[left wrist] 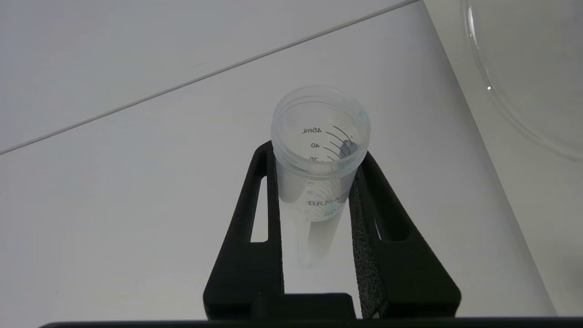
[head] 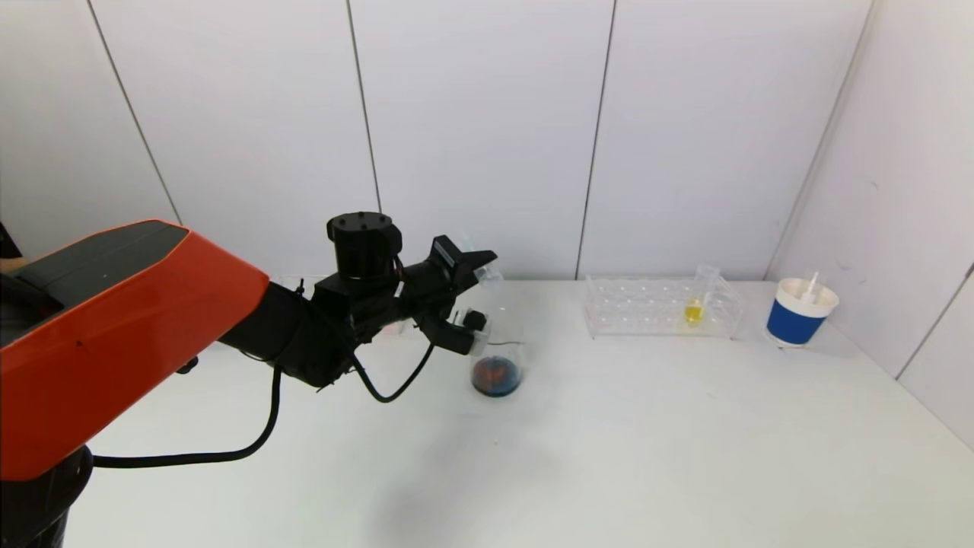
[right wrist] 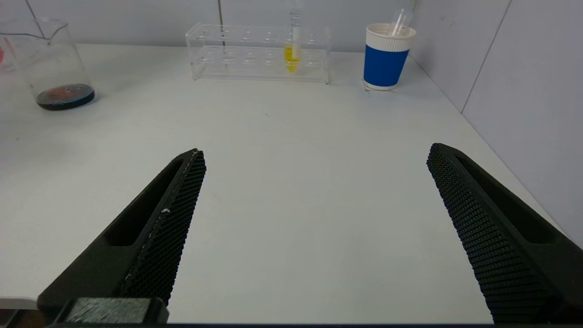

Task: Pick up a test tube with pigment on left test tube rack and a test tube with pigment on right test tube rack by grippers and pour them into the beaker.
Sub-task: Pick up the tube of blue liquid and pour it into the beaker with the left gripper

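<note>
Beaker as landmark: I hold the left pincer just above its rim, clamped on an emptied test tube. Yellow test tube stands upright, well right of the beaker; my wide-open right pincer is nearer.
</note>
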Available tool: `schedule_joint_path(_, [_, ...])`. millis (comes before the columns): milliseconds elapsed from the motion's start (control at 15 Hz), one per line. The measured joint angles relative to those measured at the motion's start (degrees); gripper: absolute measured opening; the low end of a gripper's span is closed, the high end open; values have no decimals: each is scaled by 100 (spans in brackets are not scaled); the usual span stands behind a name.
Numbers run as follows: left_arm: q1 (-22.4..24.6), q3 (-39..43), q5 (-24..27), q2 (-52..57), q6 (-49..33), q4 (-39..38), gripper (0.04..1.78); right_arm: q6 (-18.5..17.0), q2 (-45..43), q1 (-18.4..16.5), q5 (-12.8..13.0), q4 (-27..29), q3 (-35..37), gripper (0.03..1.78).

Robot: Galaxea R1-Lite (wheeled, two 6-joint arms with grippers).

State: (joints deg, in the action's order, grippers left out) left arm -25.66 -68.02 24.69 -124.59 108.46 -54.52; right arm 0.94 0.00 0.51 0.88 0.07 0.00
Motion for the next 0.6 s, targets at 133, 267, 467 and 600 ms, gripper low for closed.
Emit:
schedule_joint_path(133, [-5, 11, 9, 24, 15, 2, 44, -1, 0, 0, 0, 2, 0, 177])
schedule_joint_path(267, [1, 50, 12, 67, 37, 5, 44, 0, 0, 0, 0, 2, 0, 177])
schedule_joint_path(467, [17, 127, 37, 155, 99, 5, 44, 0, 0, 0, 0, 2, 0, 177])
schedule_joint_path(600, [11, 155, 48, 212, 89, 0, 44, 0, 0, 0, 0, 2, 0, 177])
